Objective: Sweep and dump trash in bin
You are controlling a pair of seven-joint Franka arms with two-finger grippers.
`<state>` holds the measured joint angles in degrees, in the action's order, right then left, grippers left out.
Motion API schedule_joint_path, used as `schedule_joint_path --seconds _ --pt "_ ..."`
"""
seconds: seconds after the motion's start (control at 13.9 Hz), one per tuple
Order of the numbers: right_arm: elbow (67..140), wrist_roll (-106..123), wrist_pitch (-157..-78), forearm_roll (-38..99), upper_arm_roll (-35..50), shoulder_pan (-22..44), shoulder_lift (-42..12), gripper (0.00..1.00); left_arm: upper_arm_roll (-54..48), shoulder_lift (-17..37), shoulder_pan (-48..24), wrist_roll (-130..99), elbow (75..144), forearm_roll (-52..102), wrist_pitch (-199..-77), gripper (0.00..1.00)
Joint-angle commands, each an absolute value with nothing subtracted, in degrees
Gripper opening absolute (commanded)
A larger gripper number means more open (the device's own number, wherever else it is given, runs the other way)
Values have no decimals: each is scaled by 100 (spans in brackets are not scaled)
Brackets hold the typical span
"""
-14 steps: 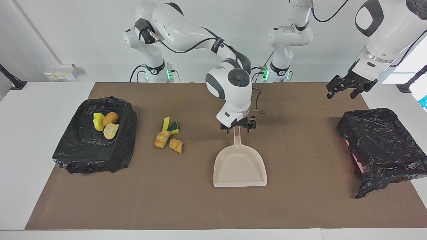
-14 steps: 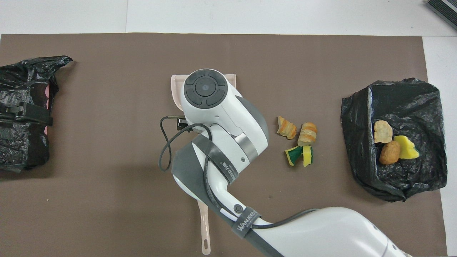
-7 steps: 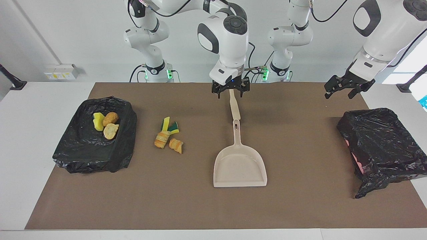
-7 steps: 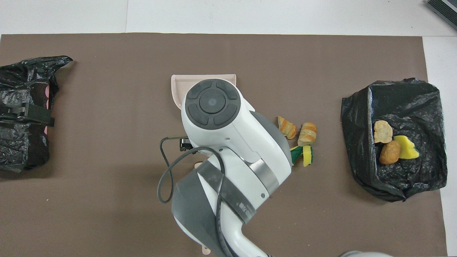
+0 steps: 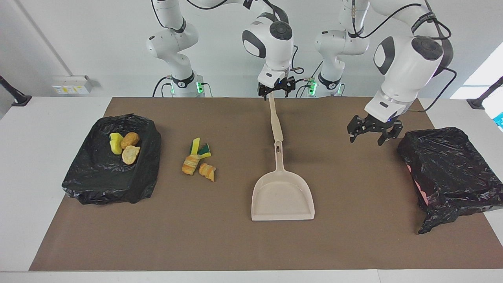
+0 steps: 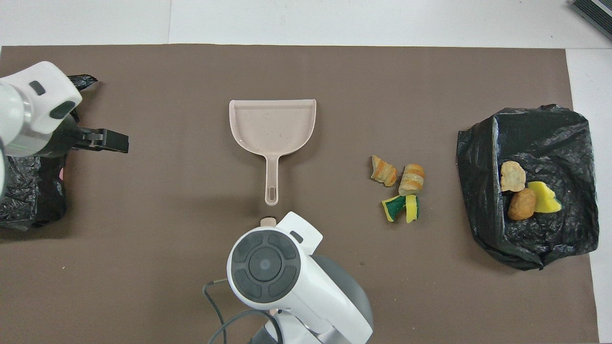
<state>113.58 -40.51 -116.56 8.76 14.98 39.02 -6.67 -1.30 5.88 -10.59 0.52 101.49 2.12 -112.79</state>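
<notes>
Brush handle [image 5: 276, 120], facing view only

Premises: a robotics laboratory. Two white articulated robot arms [image 5: 173, 39] are bolted at the edge of a white table [image 5: 39, 157] covered by a brown paper mat [image 5: 353, 236]. Bare white wall [image 5: 98, 39] rises just above the table.

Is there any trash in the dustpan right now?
No, the dustpan is bare inside, and the loose trash lies on the mat beside it, toward the right arm's end.
</notes>
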Motion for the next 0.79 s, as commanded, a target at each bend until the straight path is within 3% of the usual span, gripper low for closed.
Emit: schedule_joint_path --seconds 0.0,0.29,0.65,0.72 --pt "12136 -4052 -12391 1028 1485 4157 -589 100 -53 1131 -1641 -663 10099 176 -11803 100" --pt "12489 -3981 -12620 1028 1485 4166 -536 100 -53 1651 -2266 -1389 10046 290 -12146 100" --pt "12480 -3815 -12964 1028 1477 4157 -650 99 -53 1766 -3189 -1932 10098 404 -12243 100" --pt "12480 -3719 -12973 1028 1477 4131 -659 86 -53 1775 -3364 -2160 10160 404 -12313 100"
